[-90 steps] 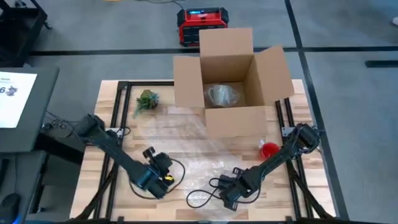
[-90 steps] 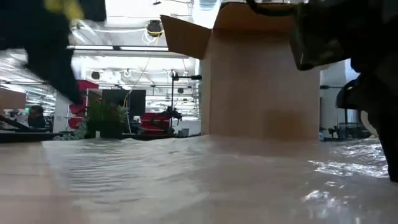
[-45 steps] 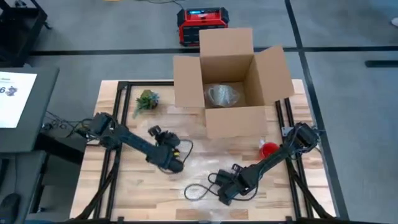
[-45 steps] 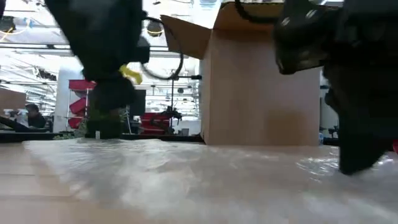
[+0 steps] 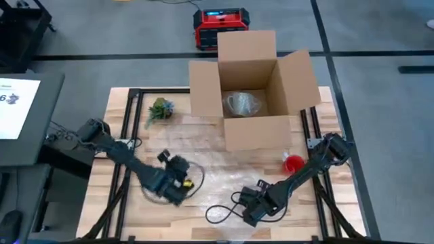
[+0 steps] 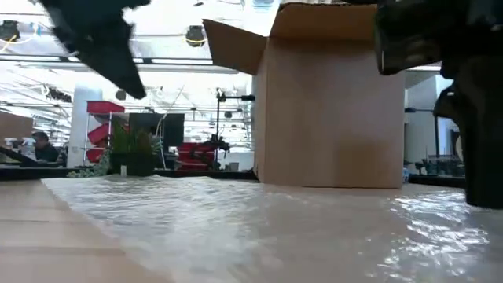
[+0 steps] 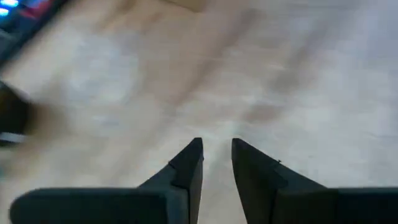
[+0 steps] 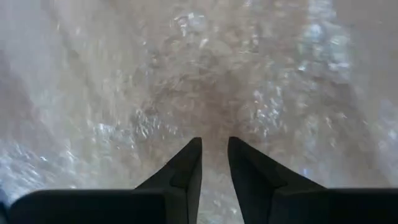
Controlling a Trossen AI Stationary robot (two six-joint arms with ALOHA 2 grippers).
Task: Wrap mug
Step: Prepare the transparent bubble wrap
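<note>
A clear sheet of bubble wrap (image 5: 224, 173) lies flat on the table's middle, in front of the box. The small red mug (image 5: 293, 163) stands on the table near the right edge, beside my right arm. My left gripper (image 5: 178, 193) hangs partly open above the sheet's near left part, raised well off the table in the low view (image 6: 130, 82). My right gripper (image 5: 249, 213) is partly open and low over the sheet's near right part, fingers pointing down at the wrap (image 8: 186, 81). Nothing shows between either pair of fingers (image 7: 216, 149) (image 8: 214, 146). My right gripper comes down on the bubble wrap from above, and its lower end (image 6: 481, 200) is at the sheet's level. I cannot tell whether the tips touch the wrap.
An open cardboard box (image 5: 251, 88) stands at the table's far middle with a clear wrapped bundle (image 5: 241, 103) inside. A small plant (image 5: 159, 108) sits at the far left. A black cable loop (image 5: 220, 213) lies near the front edge. A red device (image 5: 220, 27) is on the floor beyond.
My left gripper swung out low toward the table's middle, then came back toward the near left and rose. My right gripper stayed over the sheet's near right part.
</note>
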